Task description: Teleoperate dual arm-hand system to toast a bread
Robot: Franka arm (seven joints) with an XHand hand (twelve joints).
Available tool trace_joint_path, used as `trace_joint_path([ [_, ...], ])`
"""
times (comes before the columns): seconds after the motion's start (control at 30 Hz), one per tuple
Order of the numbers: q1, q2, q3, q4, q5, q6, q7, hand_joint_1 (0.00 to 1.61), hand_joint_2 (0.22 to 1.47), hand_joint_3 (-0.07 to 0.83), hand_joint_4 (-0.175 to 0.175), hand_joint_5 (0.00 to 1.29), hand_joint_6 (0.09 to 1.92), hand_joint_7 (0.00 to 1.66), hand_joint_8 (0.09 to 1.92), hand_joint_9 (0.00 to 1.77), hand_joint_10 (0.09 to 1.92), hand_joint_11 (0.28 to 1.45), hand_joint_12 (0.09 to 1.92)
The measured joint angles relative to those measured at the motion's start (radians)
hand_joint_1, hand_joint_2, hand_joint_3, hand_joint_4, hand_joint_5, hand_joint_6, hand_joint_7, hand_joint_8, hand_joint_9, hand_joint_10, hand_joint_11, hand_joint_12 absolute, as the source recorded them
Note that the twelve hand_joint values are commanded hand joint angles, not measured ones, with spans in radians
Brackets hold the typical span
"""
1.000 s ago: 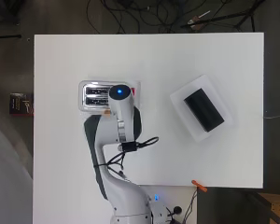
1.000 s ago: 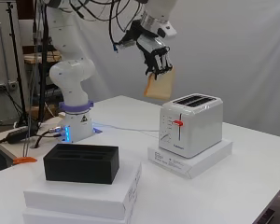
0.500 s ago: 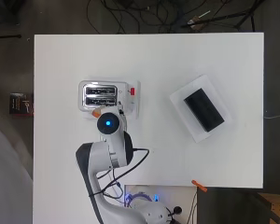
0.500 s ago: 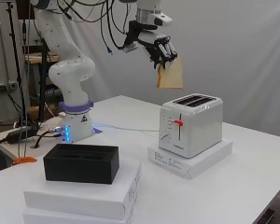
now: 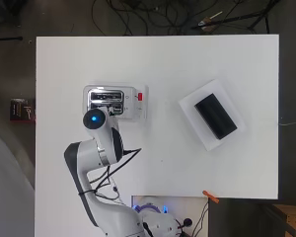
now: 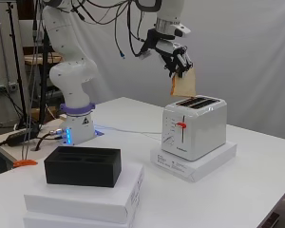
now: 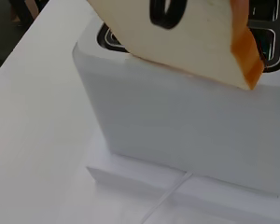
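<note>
A slice of bread (image 6: 184, 83) with an orange-brown crust hangs just above the slots of the white toaster (image 6: 194, 126), pinched from above by my hand (image 6: 178, 59). In the wrist view the bread (image 7: 186, 37) fills the near field, with a dark fingertip (image 7: 167, 11) pressed on its face and the toaster (image 7: 186, 121) right beneath. In the overhead view the arm covers the hand and bread; the toaster (image 5: 130, 101) shows its red lever at one side. The toaster stands on a flat white box (image 6: 213, 159).
A black open box (image 6: 82, 165) sits on a white box (image 6: 85, 194) near the table's front; in the overhead view the black box (image 5: 215, 116) lies to the right. A thin white cable (image 6: 128, 131) runs from the toaster past the arm's base (image 6: 76, 126).
The hand has carried the bread a short way sideways to directly over the toaster's slots, staying at about the same height. The toaster has not moved.
</note>
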Motion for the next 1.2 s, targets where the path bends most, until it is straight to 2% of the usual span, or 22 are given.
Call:
trace_joint_path([
  [0.13,-0.003,-0.003,-0.004,0.006,-0.011,-0.045,-0.086,1.27,1.08,0.0,-0.172,0.88,1.04,1.29,0.54,1.48,0.09,0.67,0.61],
  [0.2,-0.007,-0.026,-0.007,-0.004,-0.02,-0.038,-0.117,1.34,1.09,-0.001,-0.174,0.82,1.09,1.17,0.64,1.26,0.59,0.67,0.55],
  [0.23,-0.01,-0.043,-0.012,-0.015,-0.016,-0.02,-0.13,1.36,1.1,0.0,-0.175,0.78,1.13,1.12,0.7,1.18,0.77,0.68,0.53],
  [0.27,-0.012,-0.059,-0.019,-0.023,-0.009,-0.004,-0.144,1.37,1.1,0.0,-0.175,0.76,1.15,1.09,0.74,1.14,0.87,0.68,0.52],
  [0.33,-0.015,-0.076,-0.03,-0.027,-0.002,0.013,-0.185,1.37,1.11,0.0,-0.175,0.75,1.17,1.06,0.78,1.11,0.95,0.68,0.51],
  [0.4,-0.017,-0.077,-0.04,-0.028,0.002,0.025,-0.221,1.37,1.11,0.0,-0.175,0.75,1.18,1.05,0.79,1.1,0.96,0.69,0.51],
  [0.6,-0.029,0.007,-0.061,-0.003,0.021,0.056,-0.23,1.38,1.11,0.0,-0.175,0.75,1.2,1.06,0.78,1.11,0.93,0.69,0.47],
  [0.73,-0.039,0.103,-0.067,0.09,0.021,-0.011,-0.221,1.37,1.11,0.0,-0.175,0.74,1.23,1.05,0.78,1.11,0.91,0.69,0.46],
  [0.87,-0.047,0.182,-0.065,0.194,-0.001,-0.132,-0.194,1.37,1.11,0.0,-0.175,0.73,1.24,1.05,0.8,1.1,0.93,0.7,0.39],
  [0.97,-0.049,0.225,-0.055,0.224,-0.032,-0.184,-0.201,1.28,1.1,-0.002,-0.164,0.82,1.16,1.22,0.61,1.28,0.32,0.73,0.3],
  [1.07,-0.048,0.232,-0.04,0.23,-0.061,-0.202,-0.196,1.36,1.11,0.0,-0.174,0.75,1.2,1.1,0.74,1.13,0.8,0.76,0.2],
  [1.13,-0.048,0.232,-0.037,0.235,-0.06,-0.211,-0.186,1.37,1.11,0.0,-0.175,0.73,1.22,1.07,0.78,1.09,0.92,0.76,0.18],
  [1.2,-0.049,0.221,-0.038,0.241,-0.056,-0.216,-0.178,1.37,1.11,0.0,-0.175,0.72,1.23,1.05,0.79,1.08,0.96,0.76,0.17],
])
